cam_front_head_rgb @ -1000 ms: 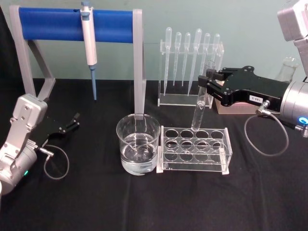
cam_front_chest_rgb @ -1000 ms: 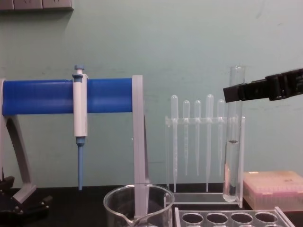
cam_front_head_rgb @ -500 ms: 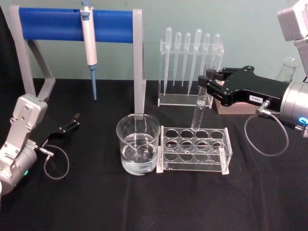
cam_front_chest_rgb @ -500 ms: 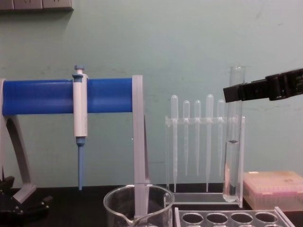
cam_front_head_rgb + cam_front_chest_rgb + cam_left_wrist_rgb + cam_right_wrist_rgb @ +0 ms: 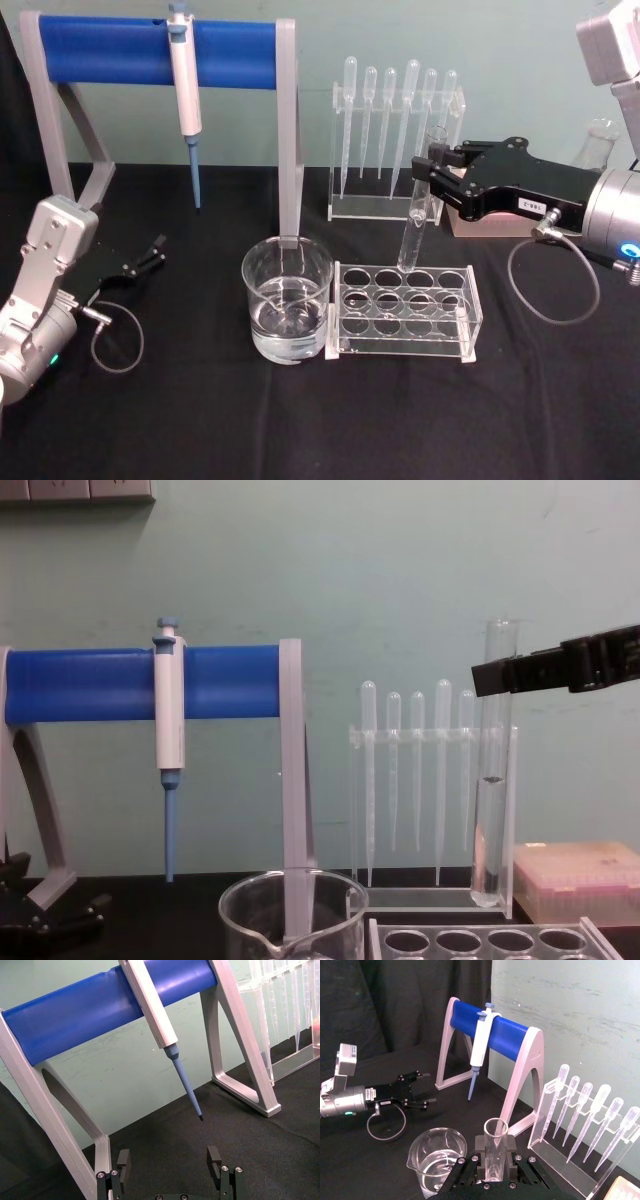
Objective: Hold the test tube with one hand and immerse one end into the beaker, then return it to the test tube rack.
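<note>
My right gripper (image 5: 432, 172) is shut on the test tube (image 5: 417, 215), gripping it near the top. The clear tube hangs almost upright, slightly tilted, with its rounded end just above the back row of the hole rack (image 5: 405, 312). In the chest view the test tube (image 5: 493, 810) holds some liquid and the right gripper (image 5: 492, 677) clamps it below the rim. The beaker (image 5: 287, 300), partly filled with clear liquid, stands left of the rack, apart from the tube. My left gripper (image 5: 148, 254) rests open low at the left, nothing between its fingers (image 5: 214, 1156).
A blue-barred stand (image 5: 160, 48) with a hanging micropipette (image 5: 184, 90) fills the back left. A clear rack of plastic pipettes (image 5: 395, 140) stands behind the tube. A pink box (image 5: 575, 880) and a flask (image 5: 600, 140) sit at the back right.
</note>
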{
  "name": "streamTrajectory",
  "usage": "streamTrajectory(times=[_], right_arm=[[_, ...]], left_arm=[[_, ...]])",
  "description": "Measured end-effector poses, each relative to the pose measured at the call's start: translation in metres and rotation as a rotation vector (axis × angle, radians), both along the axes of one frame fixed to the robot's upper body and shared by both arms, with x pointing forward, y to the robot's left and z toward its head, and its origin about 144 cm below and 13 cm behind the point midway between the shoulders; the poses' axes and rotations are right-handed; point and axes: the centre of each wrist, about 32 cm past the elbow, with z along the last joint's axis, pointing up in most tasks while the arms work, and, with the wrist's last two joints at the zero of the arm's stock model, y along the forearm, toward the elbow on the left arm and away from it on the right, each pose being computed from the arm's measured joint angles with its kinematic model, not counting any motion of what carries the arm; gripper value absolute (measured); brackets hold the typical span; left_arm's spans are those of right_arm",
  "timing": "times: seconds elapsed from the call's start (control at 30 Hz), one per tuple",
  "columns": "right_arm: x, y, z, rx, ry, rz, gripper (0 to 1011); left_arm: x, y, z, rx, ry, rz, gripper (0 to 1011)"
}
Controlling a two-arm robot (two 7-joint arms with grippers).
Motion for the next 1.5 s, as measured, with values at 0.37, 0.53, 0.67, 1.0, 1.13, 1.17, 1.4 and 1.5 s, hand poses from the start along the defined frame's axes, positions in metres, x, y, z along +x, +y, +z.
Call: streamTrajectory(times=[0.37, 0.53, 0.67, 1.0, 1.13, 1.17, 1.4, 1.5], right_arm=[[0.0, 0.0, 0.0, 0.0, 0.0, 0.0, 224], [0.0, 0.0, 0.0, 0.0, 0.0, 0.0, 224], [0.0, 0.0, 0.0, 0.0, 0.0, 0.0, 224], [0.0, 0.0, 0.0, 0.0, 0.0, 0.0, 224], [0.0, 0.0, 0.0, 0.0, 0.0, 0.0, 224], [0.0, 0.0, 0.0, 0.0, 0.0, 0.0, 224], [0.0, 0.0, 0.0, 0.0, 0.0, 0.0, 224], [0.0, 0.0, 0.0, 0.0, 0.0, 0.0, 224]], left_arm=[[0.0, 0.0, 0.0, 0.0, 0.0, 0.0, 1000], [0.0, 0.0, 0.0, 0.0, 0.0, 0.0, 1000], [0.0, 0.0, 0.0, 0.0, 0.0, 0.0, 1000], [0.0, 0.0, 0.0, 0.0, 0.0, 0.0, 1000], [0.0, 0.0, 0.0, 0.0, 0.0, 0.0, 1000], [0.0, 0.0, 0.0, 0.0, 0.0, 0.0, 1000], [0.0, 0.0, 0.0, 0.0, 0.0, 0.0, 1000], [0.0, 0.0, 0.0, 0.0, 0.0, 0.0, 1000]])
